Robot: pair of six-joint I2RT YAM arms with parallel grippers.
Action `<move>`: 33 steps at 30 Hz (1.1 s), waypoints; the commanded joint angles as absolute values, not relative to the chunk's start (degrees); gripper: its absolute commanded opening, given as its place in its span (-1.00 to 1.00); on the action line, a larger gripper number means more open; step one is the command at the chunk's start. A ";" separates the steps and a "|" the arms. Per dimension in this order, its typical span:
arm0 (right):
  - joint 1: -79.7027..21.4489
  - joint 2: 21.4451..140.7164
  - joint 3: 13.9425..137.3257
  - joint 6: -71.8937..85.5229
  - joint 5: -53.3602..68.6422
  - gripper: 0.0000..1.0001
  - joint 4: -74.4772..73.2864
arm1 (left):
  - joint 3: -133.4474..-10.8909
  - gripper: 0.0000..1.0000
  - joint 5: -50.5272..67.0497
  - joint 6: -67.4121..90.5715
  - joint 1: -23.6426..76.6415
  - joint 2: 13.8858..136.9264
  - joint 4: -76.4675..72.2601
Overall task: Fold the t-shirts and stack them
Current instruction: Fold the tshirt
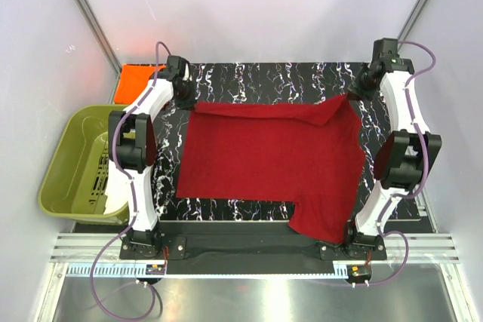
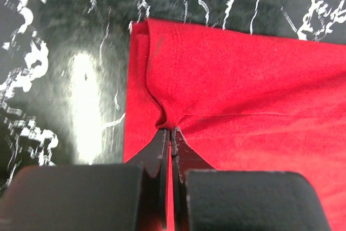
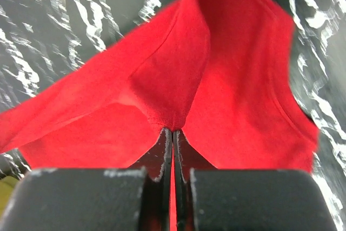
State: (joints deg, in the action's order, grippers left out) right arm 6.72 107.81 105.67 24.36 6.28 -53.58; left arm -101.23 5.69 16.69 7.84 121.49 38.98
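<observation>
Top view: red t-shirt lies spread on the table, long axis left-right, spanning the gap between the arms. Left gripper is at its far-left corner, right gripper at its far-right corner. Far edge runs straight from one gripper to the other, and the body of the shirt lies on the near side of both. So each arm owns its own corner and neither is nearer overall. My read: next move is a pull toward the bases to fold far edge over near. One sleeve hangs off the near table edge by the right arm's base and could drag. Orange t-shirt sits just left of and beyond the left gripper, not reached yet. Tub is further left, near side.

Left wrist: left gripper jaws together, pinching the shirt hem. Cloth puckers at the tips, a doubled strip shows left of them, flat cloth spreads ahead and right.

Right wrist: right gripper jaws clamped on the shirt. Cloth tents up ahead of the tips, lifted off the table here and creased. Plain red knit, no print seen.
</observation>
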 commanded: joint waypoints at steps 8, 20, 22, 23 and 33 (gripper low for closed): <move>10.99 97.47 96.95 23.91 3.78 -1.00 -60.47 | -106.09 -1.00 0.97 16.44 7.38 119.36 50.97; 11.25 95.54 88.86 23.99 5.71 -1.00 -59.24 | -102.22 -1.00 2.37 17.05 7.47 120.50 52.12; 11.25 95.27 88.51 24.08 5.71 -1.00 -59.50 | -101.52 -1.00 2.46 16.88 7.47 120.50 52.03; 11.25 94.93 87.72 24.17 5.71 -1.00 -59.41 | -101.25 -1.00 2.55 16.79 7.47 120.50 52.03; 11.25 94.04 84.29 23.47 4.40 -1.00 -58.54 | -99.41 -1.00 4.04 17.40 7.56 120.94 52.21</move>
